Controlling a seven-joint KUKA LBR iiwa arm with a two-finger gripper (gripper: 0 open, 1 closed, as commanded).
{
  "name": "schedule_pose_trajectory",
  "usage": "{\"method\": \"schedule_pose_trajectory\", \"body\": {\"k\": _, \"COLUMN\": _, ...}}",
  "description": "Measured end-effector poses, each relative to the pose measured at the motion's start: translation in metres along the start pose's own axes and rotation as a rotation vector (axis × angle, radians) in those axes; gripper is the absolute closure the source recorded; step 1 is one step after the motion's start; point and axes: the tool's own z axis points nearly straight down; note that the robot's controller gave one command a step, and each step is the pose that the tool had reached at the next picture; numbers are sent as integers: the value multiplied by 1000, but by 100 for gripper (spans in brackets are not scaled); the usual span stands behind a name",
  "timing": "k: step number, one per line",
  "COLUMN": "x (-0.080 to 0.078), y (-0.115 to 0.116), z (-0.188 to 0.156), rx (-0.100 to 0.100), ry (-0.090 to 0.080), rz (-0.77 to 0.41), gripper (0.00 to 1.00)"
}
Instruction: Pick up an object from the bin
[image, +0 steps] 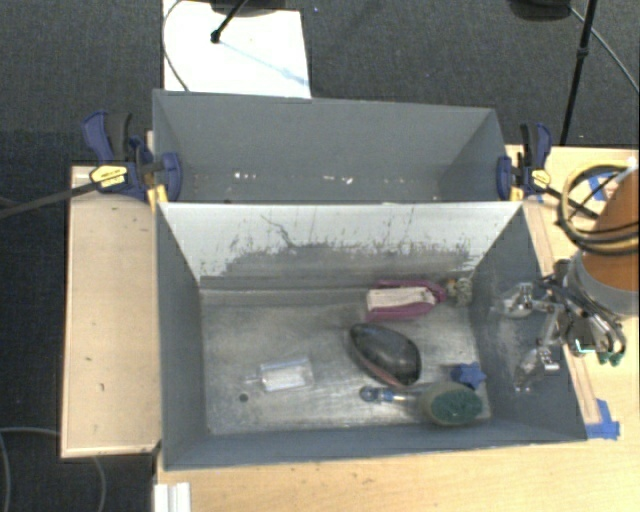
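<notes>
Pincer (532, 340) first: it hangs low over the right-hand sloping wall of the grey bin (300, 240), reaching in from that side, and from where I stand I cannot tell whether it is wide or narrow. I see nothing caught in it. No pick has been made yet, as far as I can judge, and every thing lies on the floor of the bin. Nearest to it is a small blue piece (467, 377), near the foot of the right wall and towards the front right corner, apart from the pincer. Just in front of that lies a round dark-green pad (453, 405), close to the front wall, with a slim blue-handled tool (385, 396) beside it on the left. Farther in sits a dark oval lump (384, 354), about the middle of the floor. Behind it, by the back wall, is a purple and white packet (402, 300). A small clear packet (283, 375) lies well apart, towards the front left. What is left is the whole job, I think: settle over one thing, close on it and lift.
</notes>
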Motion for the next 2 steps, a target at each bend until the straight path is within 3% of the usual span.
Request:
{"method": "schedule_pose_trajectory", "body": {"k": 1, "x": 4, "y": -1, "z": 128, "rx": 4, "ry": -17, "rz": -141, "gripper": 0}}
{"method": "schedule_pose_trajectory", "body": {"k": 2, "x": 4, "y": -2, "z": 126, "rx": 6, "ry": -18, "rz": -146, "gripper": 100}}
